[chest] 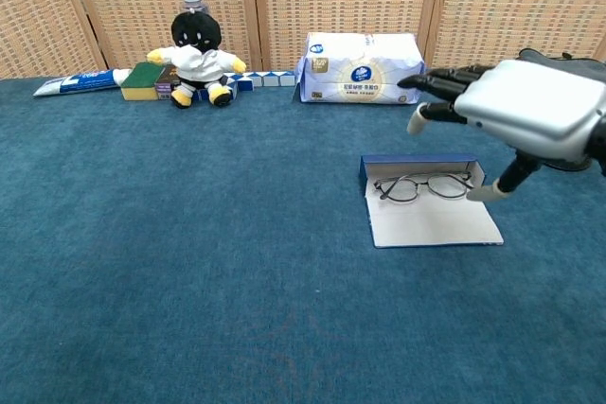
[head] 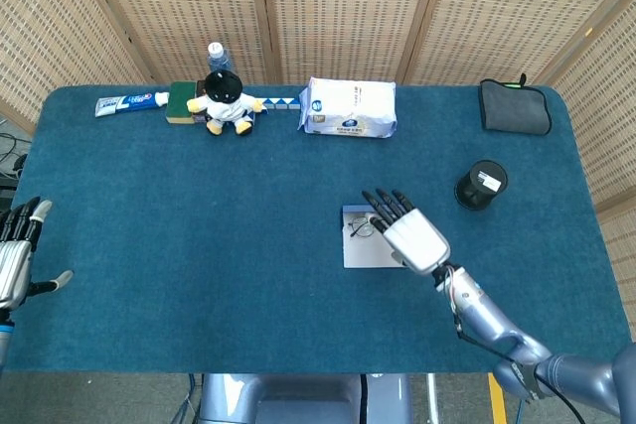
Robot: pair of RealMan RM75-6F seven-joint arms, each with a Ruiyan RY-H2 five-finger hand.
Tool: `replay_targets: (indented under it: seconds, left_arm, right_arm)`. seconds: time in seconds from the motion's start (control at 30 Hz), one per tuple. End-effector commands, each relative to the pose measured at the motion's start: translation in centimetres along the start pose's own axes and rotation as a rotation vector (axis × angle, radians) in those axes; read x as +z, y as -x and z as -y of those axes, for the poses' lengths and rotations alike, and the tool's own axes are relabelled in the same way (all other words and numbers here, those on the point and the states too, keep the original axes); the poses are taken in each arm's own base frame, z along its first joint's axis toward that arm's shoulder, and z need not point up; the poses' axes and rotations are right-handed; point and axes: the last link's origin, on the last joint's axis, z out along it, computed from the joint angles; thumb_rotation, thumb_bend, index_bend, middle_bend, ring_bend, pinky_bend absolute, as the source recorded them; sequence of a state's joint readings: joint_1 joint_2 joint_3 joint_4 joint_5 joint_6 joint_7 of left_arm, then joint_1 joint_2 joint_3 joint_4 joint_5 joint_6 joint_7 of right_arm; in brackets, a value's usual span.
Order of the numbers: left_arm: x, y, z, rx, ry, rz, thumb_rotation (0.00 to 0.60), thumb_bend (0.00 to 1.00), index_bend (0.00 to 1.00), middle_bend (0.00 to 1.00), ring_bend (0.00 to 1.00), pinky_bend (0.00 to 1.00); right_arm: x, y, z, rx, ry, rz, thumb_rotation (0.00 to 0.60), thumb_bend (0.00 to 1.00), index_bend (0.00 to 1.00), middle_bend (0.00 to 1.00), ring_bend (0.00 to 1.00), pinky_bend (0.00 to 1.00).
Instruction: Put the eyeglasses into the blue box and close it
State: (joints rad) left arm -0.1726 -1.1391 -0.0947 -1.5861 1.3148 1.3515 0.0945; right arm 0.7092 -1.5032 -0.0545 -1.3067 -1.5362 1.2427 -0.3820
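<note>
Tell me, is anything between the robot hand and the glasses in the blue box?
Nothing visible. The right robot hand hovers open above the thin wire-framed eyeglasses, which lie in the open flat blue box.

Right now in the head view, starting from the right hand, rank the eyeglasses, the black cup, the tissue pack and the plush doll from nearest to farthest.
Measured from the right hand:
1. Eyeglasses, just left of the hand, at its fingers.
2. Black cup, up and to the right.
3. Tissue pack, at the table's far edge, middle.
4. Plush doll, far edge, well left.
</note>
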Motion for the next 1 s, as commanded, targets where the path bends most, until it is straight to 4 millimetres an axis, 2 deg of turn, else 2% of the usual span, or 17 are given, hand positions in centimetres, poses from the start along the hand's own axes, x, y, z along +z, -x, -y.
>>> replay_targets:
  seconds: [0.03,0.33,0.83,1.0]
  left_arm:
    - [-0.1,0.0,0.0,0.001,0.002,-0.001,0.600,0.00,0.00,0.00,0.00,0.00]
    - [-0.2,0.0,0.0,-0.001,0.001,-0.003,0.600,0.00,0.00,0.00,0.00,0.00]
    - [0.0,0.1,0.2,-0.002,-0.009,-0.001,0.600,0.00,0.00,0.00,0.00,0.00]
    - [0.1,0.1,0.2,-0.002,-0.013,0.004,0.600,0.00,0.00,0.00,0.00,0.00]
  right_arm:
    - [-1.3,1.7,1.4,0.001,-0.037,-0.004,0.600,0.14,0.28,0.00,0.00,0.15]
    - [-1.4,3.3,3.0,0.005,-0.069,0.002,0.600,0.16,0.32,0.00,0.00,0.15]
    - [-0.2,5.2,3.4,0.001,-0.041,0.028,0.600,0.16,0.35,0.00,0.00,0.15]
    - [0.4,5.3,3.4,0.019,-0.022,0.026,0.600,0.20,0.35,0.00,0.00,0.16]
